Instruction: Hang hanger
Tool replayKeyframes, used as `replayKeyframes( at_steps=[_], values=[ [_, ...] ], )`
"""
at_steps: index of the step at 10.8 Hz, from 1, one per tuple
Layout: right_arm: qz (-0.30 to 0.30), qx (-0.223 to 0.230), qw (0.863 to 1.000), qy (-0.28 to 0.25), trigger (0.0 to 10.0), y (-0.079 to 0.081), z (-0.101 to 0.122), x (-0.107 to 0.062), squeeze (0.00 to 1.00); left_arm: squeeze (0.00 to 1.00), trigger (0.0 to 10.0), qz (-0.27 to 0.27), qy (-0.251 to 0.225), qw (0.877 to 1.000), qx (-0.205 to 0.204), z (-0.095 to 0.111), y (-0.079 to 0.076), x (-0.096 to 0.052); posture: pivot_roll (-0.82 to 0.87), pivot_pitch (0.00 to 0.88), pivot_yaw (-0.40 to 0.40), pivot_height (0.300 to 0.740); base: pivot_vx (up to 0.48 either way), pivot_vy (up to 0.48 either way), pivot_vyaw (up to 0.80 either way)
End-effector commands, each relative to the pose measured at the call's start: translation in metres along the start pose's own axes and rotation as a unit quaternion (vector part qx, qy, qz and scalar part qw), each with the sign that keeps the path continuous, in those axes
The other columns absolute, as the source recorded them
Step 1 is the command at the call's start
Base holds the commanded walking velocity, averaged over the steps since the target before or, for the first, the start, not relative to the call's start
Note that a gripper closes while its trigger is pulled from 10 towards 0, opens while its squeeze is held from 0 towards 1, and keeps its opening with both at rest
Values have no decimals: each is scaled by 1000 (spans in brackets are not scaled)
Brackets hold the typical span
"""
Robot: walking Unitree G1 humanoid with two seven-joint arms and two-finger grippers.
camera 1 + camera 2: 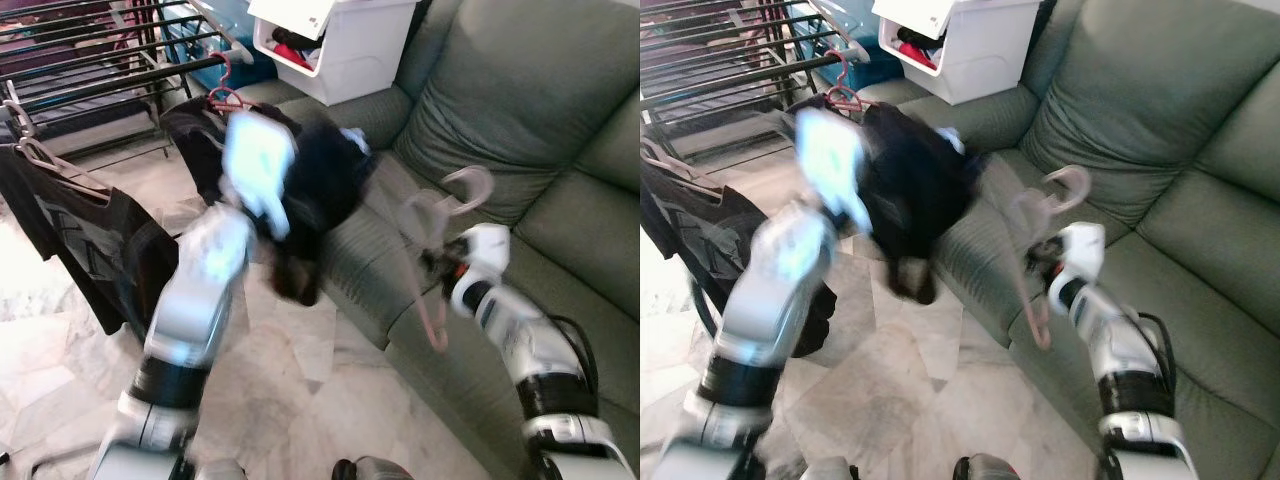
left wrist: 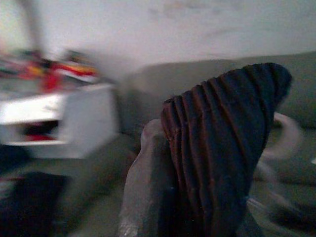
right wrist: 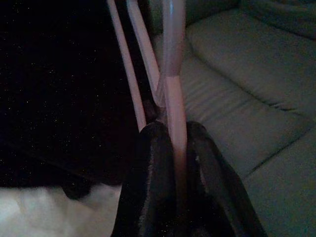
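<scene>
The right jaws [image 3: 174, 148] are clamped on the pink hanger [image 1: 432, 262] above the green sofa [image 1: 540, 150] and the left jaws [image 2: 207, 163] grip bunched dark cloth [image 1: 320, 190], so keep both grips firm and slow down before the drying rack [image 1: 100, 60].

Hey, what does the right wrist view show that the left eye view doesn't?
The right wrist view shows the right gripper with both black fingers pinched on the pale pink plastic hanger.

The left eye view shows the white storage bin, the black metal drying rack and the left gripper at the dark bunched garment.

Both show the green leather sofa and the hanger.
</scene>
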State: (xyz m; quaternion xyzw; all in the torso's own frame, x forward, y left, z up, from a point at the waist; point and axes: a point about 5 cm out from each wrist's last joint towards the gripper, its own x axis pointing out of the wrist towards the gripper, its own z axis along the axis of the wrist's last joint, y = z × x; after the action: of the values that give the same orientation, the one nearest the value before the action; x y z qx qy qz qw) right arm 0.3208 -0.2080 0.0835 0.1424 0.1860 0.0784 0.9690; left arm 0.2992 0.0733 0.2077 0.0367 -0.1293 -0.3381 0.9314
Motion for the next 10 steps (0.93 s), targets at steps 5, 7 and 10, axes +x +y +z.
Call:
replayKeyframes(
  at_steps=[5,7,10],
  values=[
    [-9,186,973,-139,10000,16,52,13,0,0,10000,-230,27,972,46,-18,-50,-24,-85,0,-42,740,0,0,0],
    [53,250,950,-177,10000,38,75,11,0,0,10000,-248,59,961,107,-37,-50,-34,-87,0,-42,740,0,0,0],
    [131,328,904,-241,10000,59,116,0,0,0,10000,-234,147,936,217,-84,-39,-51,-93,0,-40,740,0,0,0]
  ],
)
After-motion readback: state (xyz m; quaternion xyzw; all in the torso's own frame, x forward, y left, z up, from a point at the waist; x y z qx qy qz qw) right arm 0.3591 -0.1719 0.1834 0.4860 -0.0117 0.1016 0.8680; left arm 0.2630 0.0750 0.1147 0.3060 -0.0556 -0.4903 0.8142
